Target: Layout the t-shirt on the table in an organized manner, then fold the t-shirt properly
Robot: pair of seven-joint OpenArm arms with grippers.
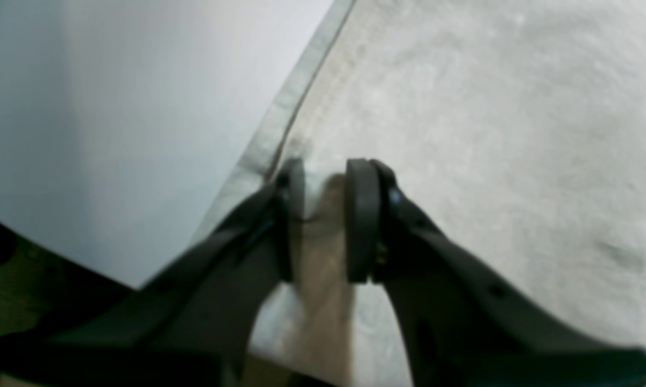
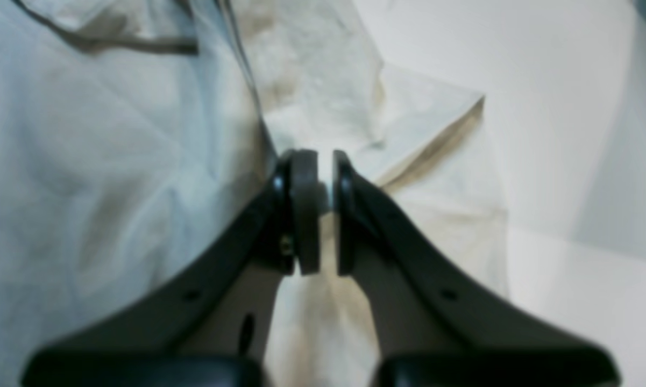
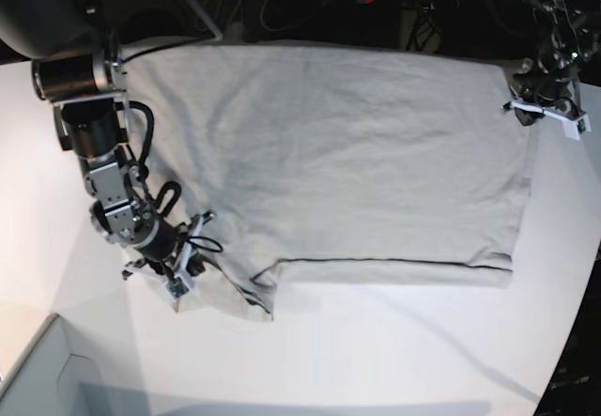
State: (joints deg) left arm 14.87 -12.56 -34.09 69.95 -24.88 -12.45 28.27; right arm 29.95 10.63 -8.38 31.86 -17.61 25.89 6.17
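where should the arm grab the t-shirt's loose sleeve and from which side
Grip the rumpled sleeve at its outer hem, coming from the bare table side. That edge lies free and bunched, while the body is spread flat. The right gripper already pinches cloth there.

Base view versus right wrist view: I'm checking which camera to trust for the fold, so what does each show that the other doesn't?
Only the base view shows the whole t-shirt spread on the table, its straight hem, the left gripper at the far corner, and a pale box corner.

Only the right wrist view shows the right gripper close up, pinching a fold of cloth, with creases bunched around it.

Both show the right gripper at the crumpled sleeve, grey-beige cloth and white tabletop.
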